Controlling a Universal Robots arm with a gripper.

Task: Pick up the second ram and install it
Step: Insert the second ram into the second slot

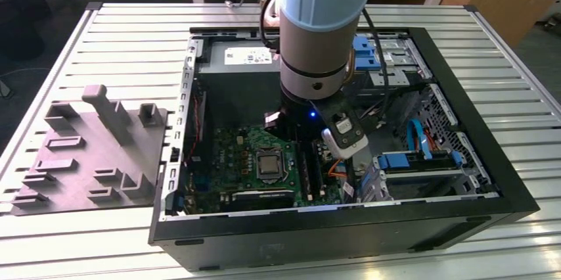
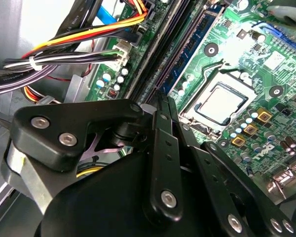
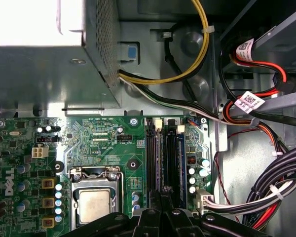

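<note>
1. One grey moulded fixture plate [image 1: 88, 152] lies on the slatted table [image 1: 131, 37] at the exterior view's left, just beside the open computer case [image 1: 351, 227].
2. Inside the case you have the green motherboard [image 1: 232, 155], with the processor socket [image 1: 267, 162] near its middle.
3. Past the socket run the long black memory slots [image 3: 151, 158]. In the first wrist view, a thin grey edge [image 3: 159, 158] stands in one of them, in line with the fingers. It is probably the second ram seen edge-on and seated, though from that angle you cannot be sure.
4. Two slots further along, a dark blue memory stick [image 2: 195, 42] stands upright in its slot, long and slim, with its face showing in both wrist views.
5. Your arm [image 1: 316, 30] comes straight down into the case, and the gripper [image 2: 164, 101] is low over the slots. Its two slim black fingers [image 2: 160, 128] lie pressed together, with no gap visible and nothing seen between them.
6. Close by, the bundled black, yellow and red cables [image 2: 74, 49] crowd the board's edge next to the slots.
7. At the exterior view's right, bright blue drive brackets [image 1: 403, 160] sit in the bays, well apart from the slots.
</note>
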